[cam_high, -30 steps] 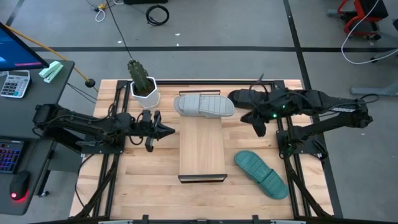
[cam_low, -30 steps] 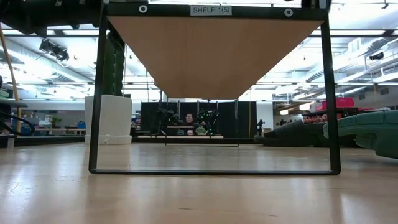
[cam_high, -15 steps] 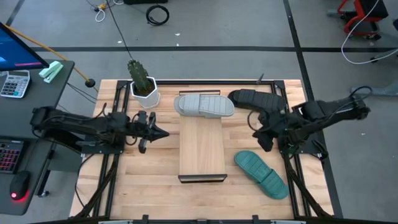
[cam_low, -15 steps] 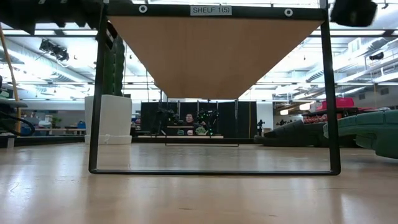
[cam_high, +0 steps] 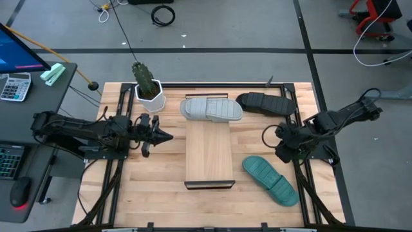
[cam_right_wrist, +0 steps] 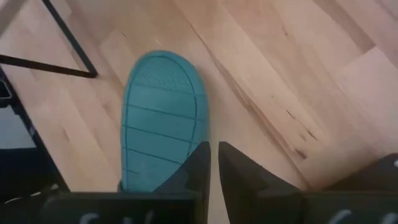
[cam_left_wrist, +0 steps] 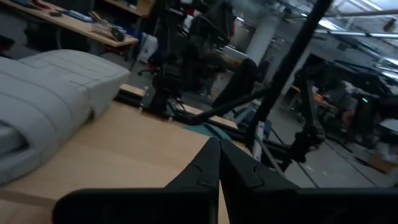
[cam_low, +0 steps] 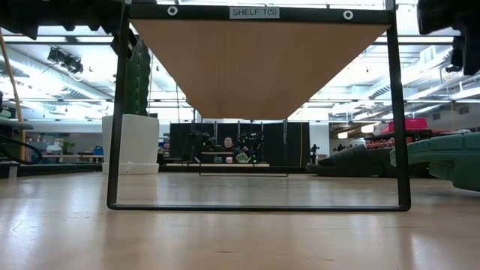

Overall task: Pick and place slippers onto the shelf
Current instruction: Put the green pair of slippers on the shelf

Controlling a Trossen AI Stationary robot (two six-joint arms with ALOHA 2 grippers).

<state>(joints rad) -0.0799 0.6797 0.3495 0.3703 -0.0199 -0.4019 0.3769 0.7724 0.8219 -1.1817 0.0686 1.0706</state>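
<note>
Grey slipper (cam_high: 211, 108) lay crosswise on shelf (cam_high: 209, 158) far end, teal slipper (cam_high: 270, 181) diagonal beside it, right gripper (cam_high: 278, 147) fingers together above, left gripper (cam_high: 161, 135) likewise pinched together

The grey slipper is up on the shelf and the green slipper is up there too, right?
Not quite. The grey slipper does lie on the shelf, at its far end. But the high view shows the green slipper on the table, to the right of the shelf, not on it.
</note>
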